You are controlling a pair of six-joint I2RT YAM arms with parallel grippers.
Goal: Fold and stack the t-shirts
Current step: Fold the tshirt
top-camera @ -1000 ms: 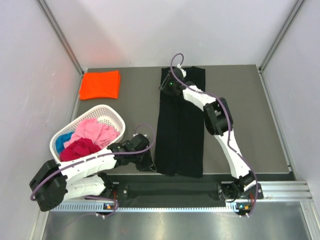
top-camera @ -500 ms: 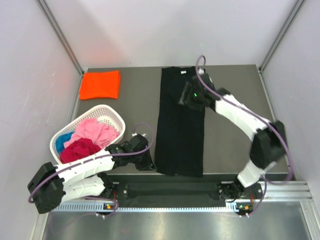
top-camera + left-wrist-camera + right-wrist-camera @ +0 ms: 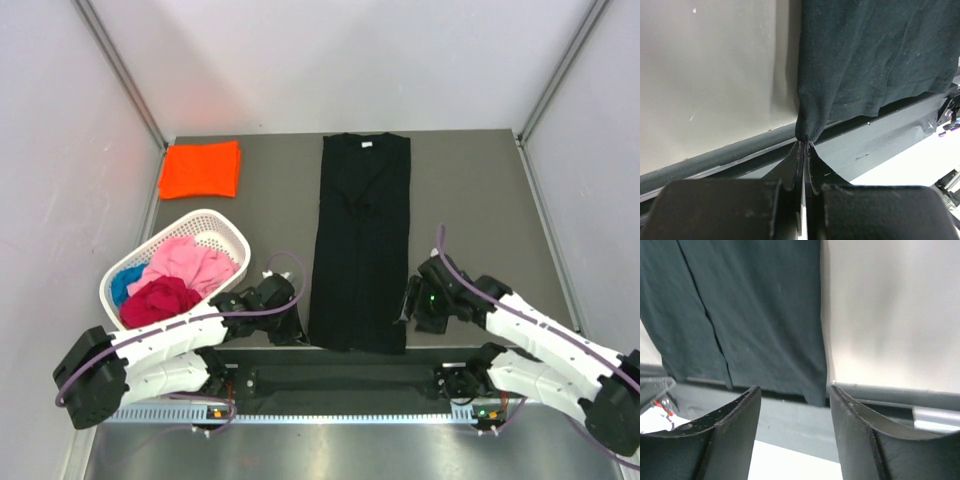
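Five t-shirts counted! One black t-shirt [image 3: 360, 240] lay as a long strip down mid-table, its hem over the near edge. One orange t-shirt [image 3: 200, 169] sat folded far left. A pink t-shirt [image 3: 190, 262], a magenta t-shirt [image 3: 158, 298] and a blue t-shirt [image 3: 125, 285] were heaped in one basket [image 3: 210, 215], the blue mostly buried. The left gripper [image 3: 803, 144] pinched the hem's left corner, and the right gripper [image 3: 795, 395] hung spread wide by the right corner, holding nothing.

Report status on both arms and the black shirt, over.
Left pincer shut on black t-shirt, near left corner. Right pincer open at near right corner, not gripping. Basket, orange t-shirt off to the left.
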